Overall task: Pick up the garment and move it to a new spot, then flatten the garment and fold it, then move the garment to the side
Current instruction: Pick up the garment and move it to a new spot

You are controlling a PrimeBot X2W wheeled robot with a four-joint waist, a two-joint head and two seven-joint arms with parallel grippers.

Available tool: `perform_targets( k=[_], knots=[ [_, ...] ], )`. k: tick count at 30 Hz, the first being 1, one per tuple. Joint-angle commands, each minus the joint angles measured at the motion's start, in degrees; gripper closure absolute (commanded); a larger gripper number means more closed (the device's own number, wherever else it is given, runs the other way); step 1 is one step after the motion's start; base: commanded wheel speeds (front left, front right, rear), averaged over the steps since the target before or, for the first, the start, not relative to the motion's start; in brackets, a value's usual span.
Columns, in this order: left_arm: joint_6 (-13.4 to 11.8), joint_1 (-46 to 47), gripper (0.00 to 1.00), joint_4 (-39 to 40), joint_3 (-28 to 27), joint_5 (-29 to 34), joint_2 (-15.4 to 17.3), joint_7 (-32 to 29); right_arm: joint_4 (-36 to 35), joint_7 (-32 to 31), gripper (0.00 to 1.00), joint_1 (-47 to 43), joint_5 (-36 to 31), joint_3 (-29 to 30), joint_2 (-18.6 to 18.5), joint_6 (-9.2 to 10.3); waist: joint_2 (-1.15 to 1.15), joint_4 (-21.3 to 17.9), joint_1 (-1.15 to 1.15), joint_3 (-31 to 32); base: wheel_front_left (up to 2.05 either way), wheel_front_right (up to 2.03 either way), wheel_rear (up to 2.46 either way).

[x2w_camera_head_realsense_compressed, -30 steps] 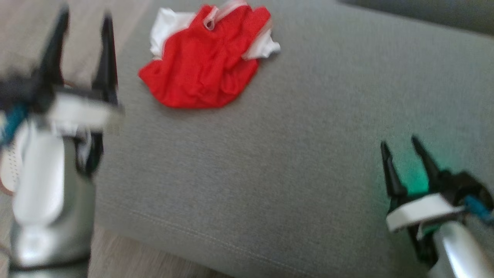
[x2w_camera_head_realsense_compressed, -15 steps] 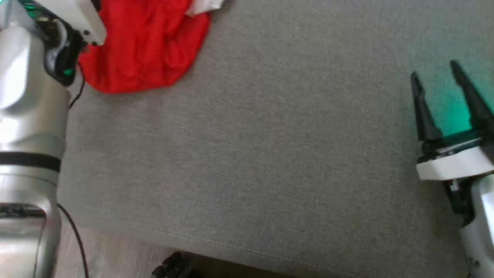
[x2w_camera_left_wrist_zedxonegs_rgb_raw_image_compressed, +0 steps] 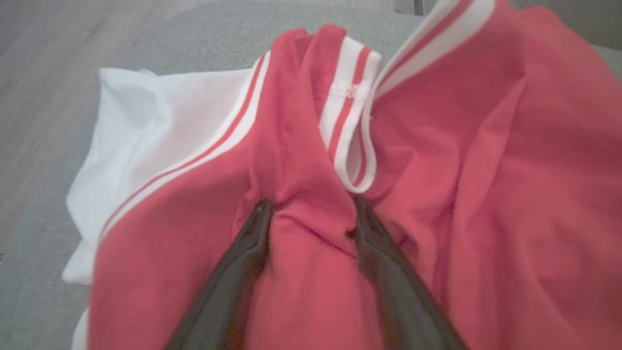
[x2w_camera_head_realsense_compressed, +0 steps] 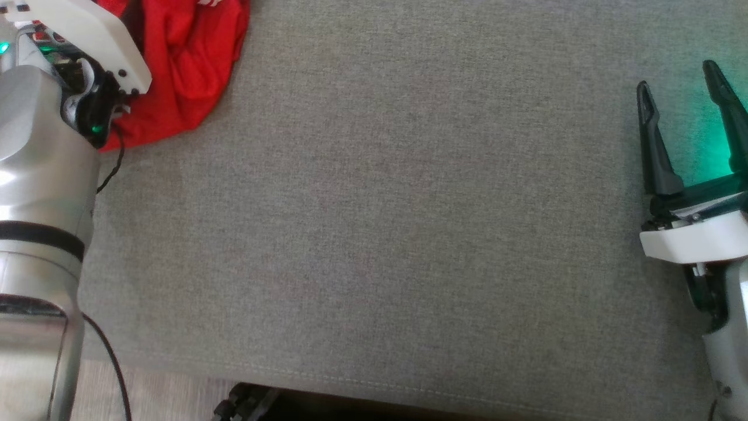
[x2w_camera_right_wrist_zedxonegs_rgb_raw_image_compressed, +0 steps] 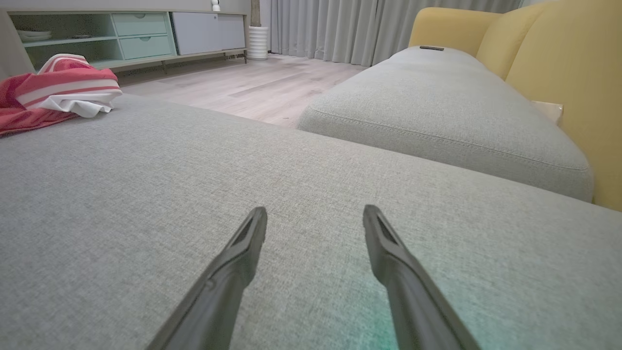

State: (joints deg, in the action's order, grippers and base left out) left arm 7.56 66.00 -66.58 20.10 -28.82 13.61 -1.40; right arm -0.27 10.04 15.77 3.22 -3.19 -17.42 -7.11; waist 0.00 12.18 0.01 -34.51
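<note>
L gripper (x2w_camera_left_wrist_zedxonegs_rgb_raw_image_compressed: 312, 204): jaws apart, both tips pressed into the red shirt (x2w_camera_head_realsense_compressed: 187, 64), with a ridge of cloth bunched between them just below the striped collar (x2w_camera_left_wrist_zedxonegs_rgb_raw_image_compressed: 350, 121); not clamped. Shirt lies crumpled at upper left of head view, on the corner of the grey sofa cushion (x2w_camera_head_realsense_compressed: 374, 234). Its white sleeve (x2w_camera_left_wrist_zedxonegs_rgb_raw_image_compressed: 146, 126) is spread toward the cushion's edge, floor (x2w_camera_left_wrist_zedxonegs_rgb_raw_image_compressed: 48, 48) just beyond. Judgement: light, soft, limp knit; will sag and trail when lifted, low slip risk once pinched. Bunched ridge nr collar is a fair hold; how many layers are in it, can't tell. Centre of frame: bare cushion, plenty of room for a new spot + flattening. Front seam runs along bottom of frame w/ floor below, so keep the hem off that edge. R gripper (x2w_camera_head_realsense_compressed: 676, 76): right edge of frame, jaws wide apart, holding nothing, low over cushion, well apart from shirt. R wrist view: second cushion (x2w_camera_right_wrist_zedxonegs_rgb_raw_image_compressed: 437, 107) and yellow backrest (x2w_camera_right_wrist_zedxonegs_rgb_raw_image_compressed: 559, 73) bound the room at right.
</note>
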Motion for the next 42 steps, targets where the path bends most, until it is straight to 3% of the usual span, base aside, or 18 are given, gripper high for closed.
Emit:
perform_targets(
  k=[1,6,10,14,19,25,29,35,42],
  knots=[
    [-0.1,1.5,1.00,-0.1,0.1,0.1,3.8,-1.2,-0.9,-0.3,0.00,-0.9,-0.7,-0.8,0.0,-0.37,0.00,-0.3,-0.01,0.2,0.00,0.00,0.00],
    [-0.1,2.0,1.00,0.0,2.5,0.0,4.3,0.4,-0.5,-0.1,0.00,-0.7,-0.8,-0.5,0.4,-0.37,0.00,-0.4,-0.01,0.6,0.00,0.00,0.00],
    [-0.1,3.1,1.00,2.0,4.5,0.2,5.2,6.8,0.6,1.0,0.00,-0.5,-1.1,-0.4,0.9,-0.37,0.00,-0.4,-0.01,2.4,0.00,0.00,0.00],
    [-0.1,4.5,1.00,4.3,5.9,0.6,6.6,13.3,2.8,2.5,0.00,-0.3,-0.9,-1.1,2.5,-0.37,0.00,-1.0,-0.01,6.6,0.00,0.00,0.00],
    [-0.1,5.2,1.00,10.2,7.4,1.5,7.8,16.0,6.3,4.2,0.00,-0.8,-0.3,-2.1,4.9,-0.37,0.00,-2.4,-0.01,12.9,0.00,0.00,0.00],
    [-0.1,2.8,1.00,21.3,10.7,0.1,8.7,16.3,8.9,4.9,0.00,-1.9,1.0,-3.2,8.9,-0.37,0.00,-6.7,-0.01,20.5,0.00,0.00,0.00],
    [-0.1,0.3,1.00,31.2,13.0,-5.6,9.0,14.9,7.7,4.9,0.00,-2.9,2.0,-3.9,11.0,-0.37,0.00,-10.5,-0.01,23.5,0.00,0.00,0.00],
    [-0.1,-3.7,1.00,44.5,14.4,-12.2,10.0,11.4,6.1,5.0,0.00,-3.1,2.8,-5.8,13.0,-0.37,0.00,-17.1,-0.01,24.3,0.00,0.00,0.00],
    [-1.5,-8.8,1.00,49.8,17.1,-15.3,6.6,7.2,4.9,5.0,0.00,-2.5,4.0,-6.2,14.1,-0.37,0.00,-23.9,-0.01,21.6,0.00,0.00,0.00]
  ],
)
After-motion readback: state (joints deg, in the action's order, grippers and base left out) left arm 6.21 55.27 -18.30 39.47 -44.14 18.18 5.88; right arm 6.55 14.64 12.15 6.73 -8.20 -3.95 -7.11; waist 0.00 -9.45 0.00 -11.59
